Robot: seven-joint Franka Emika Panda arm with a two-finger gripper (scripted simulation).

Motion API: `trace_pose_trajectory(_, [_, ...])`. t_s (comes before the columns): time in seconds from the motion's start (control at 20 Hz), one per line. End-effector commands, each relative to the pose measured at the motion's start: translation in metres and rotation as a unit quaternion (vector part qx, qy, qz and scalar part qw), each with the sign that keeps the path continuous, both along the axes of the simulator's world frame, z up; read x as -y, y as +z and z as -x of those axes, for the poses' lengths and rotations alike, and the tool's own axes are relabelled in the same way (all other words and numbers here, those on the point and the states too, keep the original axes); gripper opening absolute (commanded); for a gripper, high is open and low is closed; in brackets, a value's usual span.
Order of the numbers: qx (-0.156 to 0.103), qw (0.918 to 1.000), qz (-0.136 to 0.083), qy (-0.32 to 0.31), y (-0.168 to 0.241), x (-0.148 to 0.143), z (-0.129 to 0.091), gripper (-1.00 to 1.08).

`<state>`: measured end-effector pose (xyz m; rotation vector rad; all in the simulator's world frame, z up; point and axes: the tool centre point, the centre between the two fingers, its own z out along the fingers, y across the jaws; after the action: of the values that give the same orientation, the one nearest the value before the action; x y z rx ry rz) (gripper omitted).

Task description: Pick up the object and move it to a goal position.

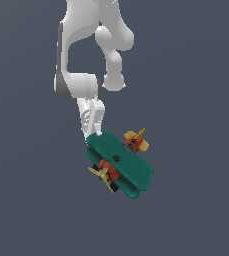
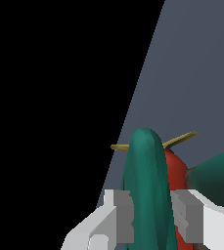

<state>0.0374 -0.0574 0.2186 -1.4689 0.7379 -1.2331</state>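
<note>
Exterior view: white Panda arm (image 1: 81,50) reaches down from the top of the frame against a plain grey-blue background. Gripper (image 1: 97,133) points downward, its fingertips meeting the edge of the toy biplane (image 1: 120,162) at the upper wing's end nearer the exterior view's left. Biplane hangs tilted below the gripper. Two teal-green wings stacked, red body between them, yellow propeller (image 1: 102,176) toward the lower left of this view, yellow tail (image 1: 137,140) toward the upper right, black wheel just visible under the lower wing.

Wrist view: both grey fingers (image 2: 119,215) pressed against opposite faces of one teal wing (image 2: 145,185), seen edge-on; fingers closed on it. Red body (image 2: 176,171) just behind the wing, yellow propeller blades (image 2: 179,139) sticking out beyond. Second teal wing (image 2: 216,173) partly in frame.
</note>
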Motion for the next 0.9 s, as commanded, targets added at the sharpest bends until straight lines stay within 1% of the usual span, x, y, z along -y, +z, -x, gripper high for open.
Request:
trace_pose_trajectory(0.0, [0.004,1.0000,0.000,0.001,0.027,-0.016,-0.005,-1.00])
trace_pose_trajectory(0.45, [0.004,1.0000,-0.001,0.001,0.107,-0.066,-0.019,-1.00])
trace_pose_trajectory(0.65, [0.004,1.0000,0.000,0.000,0.132,-0.081,-0.024,-1.00])
trace_pose_trajectory(0.85, [0.004,1.0000,0.000,0.000,0.148,-0.091,-0.028,-1.00])
